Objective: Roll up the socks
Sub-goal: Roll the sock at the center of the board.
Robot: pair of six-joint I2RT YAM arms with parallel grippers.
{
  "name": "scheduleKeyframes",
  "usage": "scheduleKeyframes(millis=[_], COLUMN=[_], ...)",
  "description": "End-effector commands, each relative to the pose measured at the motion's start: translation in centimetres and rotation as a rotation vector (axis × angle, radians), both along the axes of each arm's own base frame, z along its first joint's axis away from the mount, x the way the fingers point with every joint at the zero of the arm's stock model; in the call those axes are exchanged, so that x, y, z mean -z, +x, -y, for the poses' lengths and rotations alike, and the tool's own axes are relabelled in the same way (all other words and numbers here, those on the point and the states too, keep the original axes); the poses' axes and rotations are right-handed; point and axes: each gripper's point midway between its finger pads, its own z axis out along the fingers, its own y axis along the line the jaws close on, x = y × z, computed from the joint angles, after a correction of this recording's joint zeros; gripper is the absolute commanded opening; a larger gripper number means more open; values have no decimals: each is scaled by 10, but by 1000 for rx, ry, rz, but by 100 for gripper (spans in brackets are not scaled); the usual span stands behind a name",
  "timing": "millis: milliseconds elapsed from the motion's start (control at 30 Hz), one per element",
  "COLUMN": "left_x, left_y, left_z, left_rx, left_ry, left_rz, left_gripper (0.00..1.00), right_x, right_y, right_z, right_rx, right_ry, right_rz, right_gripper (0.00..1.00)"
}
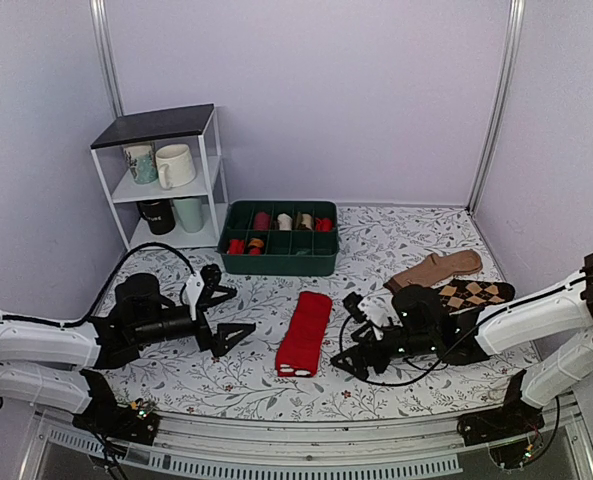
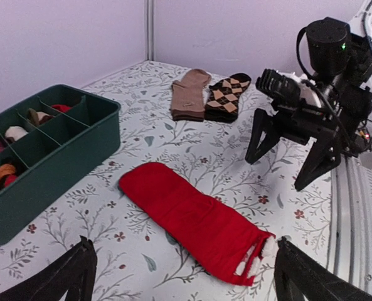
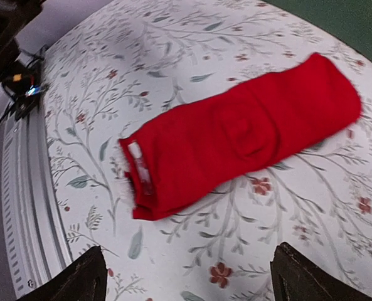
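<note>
No readable text, labels or numbers anywhere. Pattern on the far-left shelf [image 1: 156,128] mug [image 1: 141,163] is too small to read.

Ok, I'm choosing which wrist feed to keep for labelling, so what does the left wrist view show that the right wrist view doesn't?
Only left wrist: the tan sock, the argyle sock, the right gripper standing open, and the compartments of the green tray. Only right wrist: dark hardware with small lights by the rail. Both: the red socks lying flat and unrolled on the floral table cover; the tray is only a green sliver in the right wrist view.
</note>
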Motion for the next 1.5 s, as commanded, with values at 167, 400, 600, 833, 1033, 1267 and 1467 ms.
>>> scheduleKeyframes(millis=[167, 400, 600, 833, 1033, 1267, 1467], left_x=[28, 36, 41, 46, 51, 57, 59], left_y=[-44, -42, -42, -39, -37, -37, -38], left_z=[34, 31, 32, 33, 37, 40, 38], left_rx=[214, 178, 178, 168, 174, 182, 182], left_ry=[13, 28, 37, 51, 66, 81, 85], left_rz=[-95, -102, -120, -129, -148, -164, -167], left_gripper=[93, 92, 92, 92, 93, 92, 92], right_x=[-19, -5, 6, 22, 33, 58, 80], right_y=[-46, -61, -65, -68, -67, -62, -57], right_z=[-69, -84, -93, -88, -88, -84, -69], right_rx=[-346, -453, -501, -523, -526, -501, -443], right_ry=[99, 86, 77, 31, 4, -71, -161], right_rz=[214, 207, 194, 174, 164, 139, 104], right_gripper=[90, 81, 70, 63, 54, 38, 37])
